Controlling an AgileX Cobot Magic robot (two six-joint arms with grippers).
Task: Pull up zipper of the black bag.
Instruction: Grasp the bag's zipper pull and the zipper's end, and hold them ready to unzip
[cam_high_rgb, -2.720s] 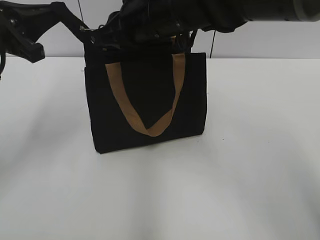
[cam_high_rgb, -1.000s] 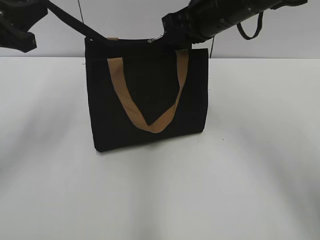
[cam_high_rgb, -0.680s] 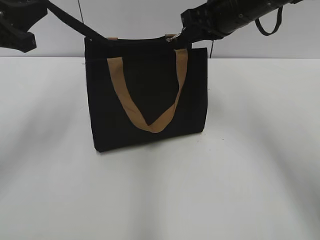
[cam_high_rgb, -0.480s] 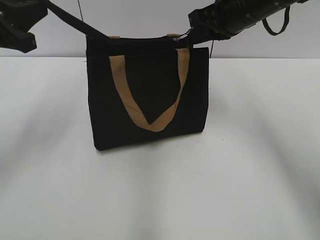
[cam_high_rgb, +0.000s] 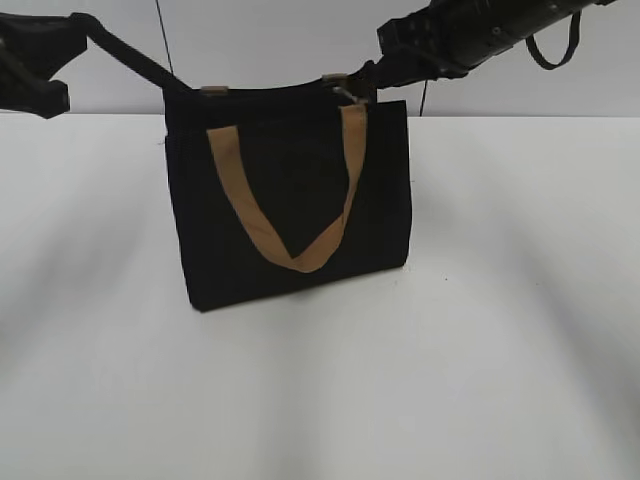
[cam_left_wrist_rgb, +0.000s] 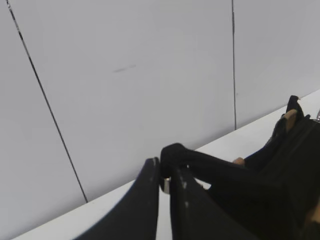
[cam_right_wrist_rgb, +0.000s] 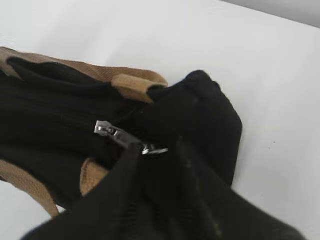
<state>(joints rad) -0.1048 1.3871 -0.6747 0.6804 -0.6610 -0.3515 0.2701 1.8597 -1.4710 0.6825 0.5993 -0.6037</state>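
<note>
The black bag (cam_high_rgb: 290, 190) stands upright on the white table, tan handle (cam_high_rgb: 290, 262) hanging down its front. The zipper (cam_high_rgb: 270, 92) runs along its top edge, with the silver slider (cam_high_rgb: 342, 90) near the right end. My left gripper (cam_high_rgb: 66, 34) is shut on a black fabric tab (cam_left_wrist_rgb: 200, 162) at the bag's left top corner (cam_left_wrist_rgb: 295, 165). My right gripper (cam_high_rgb: 368, 75) is at the right top corner. In the right wrist view its fingers (cam_right_wrist_rgb: 156, 150) look apart, with the ring pull (cam_right_wrist_rgb: 155, 149) between them, just past the slider (cam_right_wrist_rgb: 107, 131).
The white table (cam_high_rgb: 450, 350) spreads in front of and beside the bag. A pale wall with dark vertical seams (cam_left_wrist_rgb: 45, 100) stands close behind it.
The right gripper drew the slider rightward along the top edge. Now the slider sits a little back left and lower, the bag's top sags and has shifted left, and the left arm is lower.
</note>
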